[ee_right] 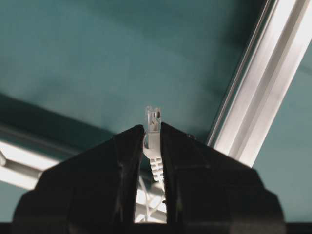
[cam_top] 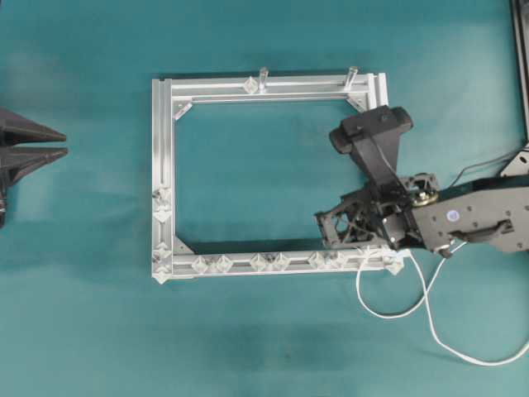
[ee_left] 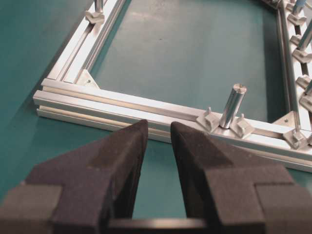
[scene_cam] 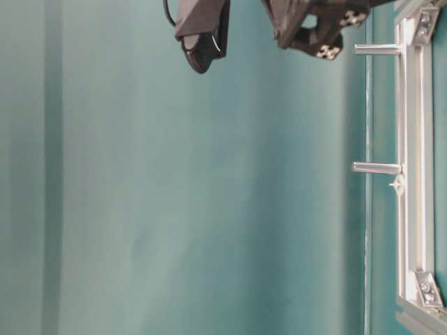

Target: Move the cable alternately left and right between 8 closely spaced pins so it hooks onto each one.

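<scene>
The white cable [cam_top: 388, 314] loops on the teal table off the frame's lower right corner. Its pale plug [ee_right: 153, 126] stands upright between the fingers of my right gripper [ee_right: 152, 127], which is shut on it. In the overhead view the right gripper [cam_top: 321, 230] hovers inside the aluminium frame [cam_top: 159, 149], just above the bottom rail's right end. Silver pins [cam_top: 259, 261] line that bottom rail, with more pins [ee_left: 208, 119] on the left rail. My left gripper [cam_top: 64, 143] waits at the far left, away from the frame. The left gripper [ee_left: 158, 127] is open and empty.
Two upright metal posts [cam_top: 264, 78] stand on the frame's top rail, and one post [ee_left: 232, 105] shows between two pins in the left wrist view. A black webcam [cam_top: 372, 128] rides on the right arm. A dark rail [cam_top: 521, 50] runs along the table's right edge.
</scene>
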Motion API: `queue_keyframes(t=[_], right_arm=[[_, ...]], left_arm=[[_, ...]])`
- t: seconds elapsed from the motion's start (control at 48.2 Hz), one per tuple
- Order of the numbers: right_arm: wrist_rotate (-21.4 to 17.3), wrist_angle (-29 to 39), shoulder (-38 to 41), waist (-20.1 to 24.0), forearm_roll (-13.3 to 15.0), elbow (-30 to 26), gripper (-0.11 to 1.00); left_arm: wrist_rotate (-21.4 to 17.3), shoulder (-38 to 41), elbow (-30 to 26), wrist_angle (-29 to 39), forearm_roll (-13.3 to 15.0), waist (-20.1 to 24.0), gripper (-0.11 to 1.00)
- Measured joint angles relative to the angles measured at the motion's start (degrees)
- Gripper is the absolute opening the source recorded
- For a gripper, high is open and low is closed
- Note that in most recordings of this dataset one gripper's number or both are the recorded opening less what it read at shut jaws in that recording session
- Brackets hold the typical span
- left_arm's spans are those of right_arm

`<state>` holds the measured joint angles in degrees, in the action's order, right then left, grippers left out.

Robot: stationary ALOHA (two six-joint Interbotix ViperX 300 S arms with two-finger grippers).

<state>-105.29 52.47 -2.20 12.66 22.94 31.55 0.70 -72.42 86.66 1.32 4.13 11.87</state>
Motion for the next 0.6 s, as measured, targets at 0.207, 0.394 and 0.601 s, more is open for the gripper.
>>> queue_keyframes(t=[0.207, 0.394, 0.601], right_arm=[[-0.09, -0.62, 0.53, -0.53, 1.14, -0.09, 0.14], [0.0, -0.7, 3.69, -0.7, 2.2, -3.25, 0.14], [0.44, -1.41, 7.65, -1.14, 3.08, -7.56, 0.14]], left_arm=[[0.0, 0.0, 0.09, 0.0, -0.09, 0.0, 0.32], [0.0, 0.0, 0.09, 0.09, -0.09, 0.09, 0.32], [0.0, 0.0, 0.18, 0.0, -0.09, 0.0, 0.32]])
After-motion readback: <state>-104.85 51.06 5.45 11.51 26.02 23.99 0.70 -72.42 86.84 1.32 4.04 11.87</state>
